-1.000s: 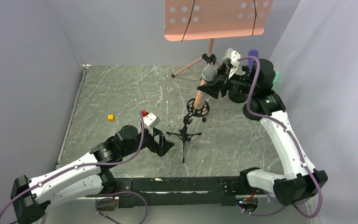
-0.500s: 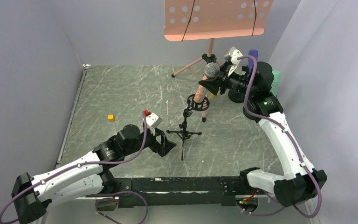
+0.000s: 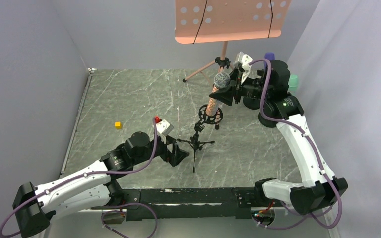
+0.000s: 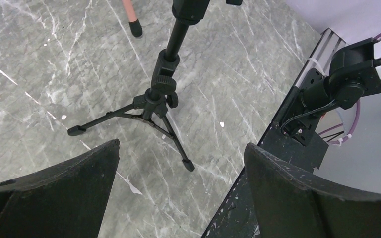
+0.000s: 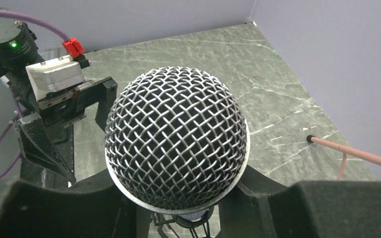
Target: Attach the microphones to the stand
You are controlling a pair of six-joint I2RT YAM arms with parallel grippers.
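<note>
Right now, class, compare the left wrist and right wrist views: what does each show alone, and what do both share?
Only the left wrist view shows the tripod legs. Only the right wrist view shows the microphone mesh head, clamped in the right gripper. Both show the table, a pink music-stand leg and the open left gripper.

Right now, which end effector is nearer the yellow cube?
Left. The left end effector lies to the yellow cube's right; the right end effector is farther, gripping the microphone.
</note>
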